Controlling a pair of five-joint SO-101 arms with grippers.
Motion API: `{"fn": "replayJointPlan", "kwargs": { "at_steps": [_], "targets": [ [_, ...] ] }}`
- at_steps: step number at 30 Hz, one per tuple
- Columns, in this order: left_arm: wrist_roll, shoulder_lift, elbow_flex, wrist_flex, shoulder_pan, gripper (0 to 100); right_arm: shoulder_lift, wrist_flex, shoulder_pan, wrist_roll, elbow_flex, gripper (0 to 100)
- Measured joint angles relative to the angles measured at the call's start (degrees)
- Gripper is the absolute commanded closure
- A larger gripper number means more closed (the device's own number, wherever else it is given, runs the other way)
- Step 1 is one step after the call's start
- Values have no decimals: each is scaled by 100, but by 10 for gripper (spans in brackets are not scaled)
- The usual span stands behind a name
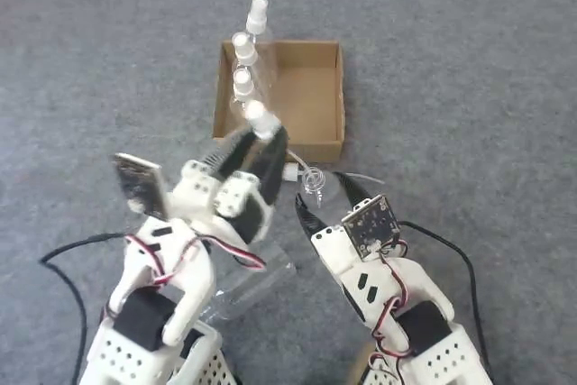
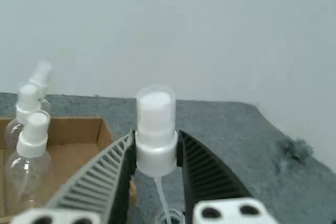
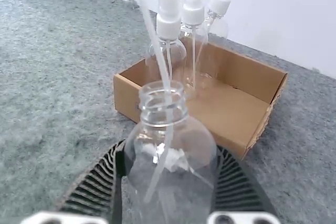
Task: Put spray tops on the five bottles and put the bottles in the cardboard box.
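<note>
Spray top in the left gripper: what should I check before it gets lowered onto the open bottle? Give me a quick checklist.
1. Left gripper shut on the spray top: ok.
2. Right gripper shut on the bottle: ok.
3. Dip tube runs down through the bottle's open neck: ok.
4. Spray top straight above the neck: cannot tell; the tube slants on its way down.
5. Bare floor left in the cardboard box beside the three capped bottles: ok.
</note>
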Motion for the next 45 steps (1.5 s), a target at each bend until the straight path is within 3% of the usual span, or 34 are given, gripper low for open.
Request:
{"fn": "replayJointPlan", "kwargs": {
  "at_steps": [8,18,23,29,35,45],
  "targets": [
    [-387,0,9,167,545,987,0,0,0,0,0,923],
    [-448,0,9,211,571,987,0,-9,0,0,0,923],
    [-993,0,9,448,580,987,0,-484,-26,0,0,921],
    [-1125,0,9,492,571,987,0,-862,-264,642,0,923],
    [-1152,-26,9,677,571,986,0,-976,-299,747,0,923],
    [-1152,-53,0,1002,571,808,0,-976,-308,782,0,923]
  ]
}}
